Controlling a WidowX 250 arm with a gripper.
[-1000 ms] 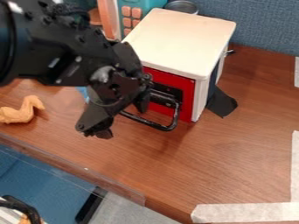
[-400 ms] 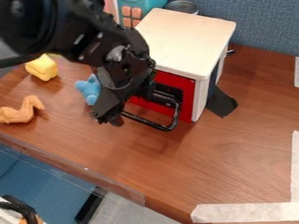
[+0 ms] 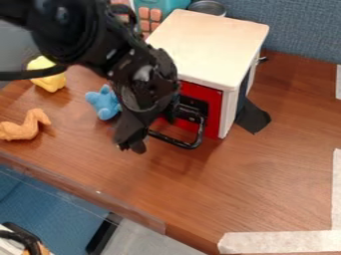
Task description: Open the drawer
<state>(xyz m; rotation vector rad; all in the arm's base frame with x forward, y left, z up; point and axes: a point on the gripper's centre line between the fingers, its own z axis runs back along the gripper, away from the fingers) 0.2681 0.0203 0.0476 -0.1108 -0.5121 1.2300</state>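
Note:
My black gripper [image 3: 153,132] hangs in front of the left side of the white box [image 3: 206,47], one finger low over the table and the other close to the red front. It is open. The red drawer front [image 3: 211,105] sits flush in the box as far as I can see, its left part behind the gripper. A black loop handle [image 3: 182,144] sticks out from that front; its left end lies by the gap between the fingers. Whether they touch it, I cannot tell.
Left of the gripper are a blue toy [image 3: 103,102], a yellow toy [image 3: 48,74] and an orange-tan figure [image 3: 25,127]. A teal toy with pink buttons [image 3: 156,6] and a metal can [image 3: 207,7] stand behind the box. Table edge [image 3: 80,191] at lower left.
The gripper has shifted right, closer to the handle, dipping slightly in the latest frame. The arm has uncovered the blue and yellow toys. Box and drawer front look unmoved.

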